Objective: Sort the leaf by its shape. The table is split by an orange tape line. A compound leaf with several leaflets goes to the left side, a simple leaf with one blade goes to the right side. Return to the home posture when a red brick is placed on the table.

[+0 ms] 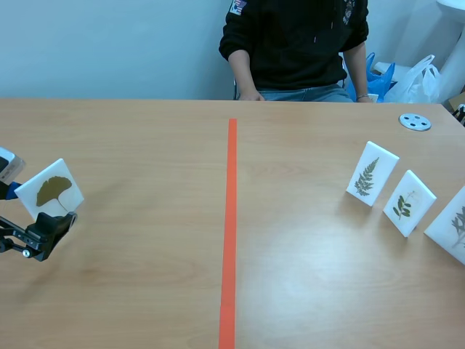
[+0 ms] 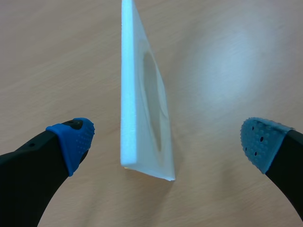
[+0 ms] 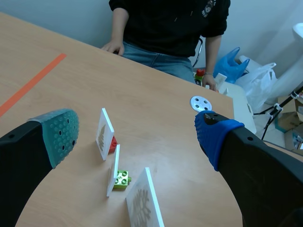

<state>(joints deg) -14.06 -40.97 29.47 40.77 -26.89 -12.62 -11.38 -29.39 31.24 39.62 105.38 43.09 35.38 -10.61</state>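
A white card with a yellow-green fan-shaped single leaf (image 1: 49, 190) stands on the left side of the orange tape line (image 1: 231, 218). My left gripper (image 1: 57, 224) is open at this card. In the left wrist view the card (image 2: 142, 104) stands edge-on between the blue pads (image 2: 75, 137), touching neither, with the left gripper (image 2: 168, 138) around it. My right gripper (image 3: 137, 136) is open and holds nothing; it does not show in the scene view. Ahead of it stand three leaf cards: a fern card (image 3: 104, 134), a small-leaf card (image 3: 113, 169) and a third card (image 3: 142, 201).
The three cards stand at the right: fern card (image 1: 373, 174), small-leaf card (image 1: 410, 203), third card (image 1: 452, 224). A small red block (image 3: 112, 143) and a green block (image 3: 122, 179) prop two of them. A grey disc (image 1: 415, 122) lies far right. A person (image 1: 294, 43) sits across the table.
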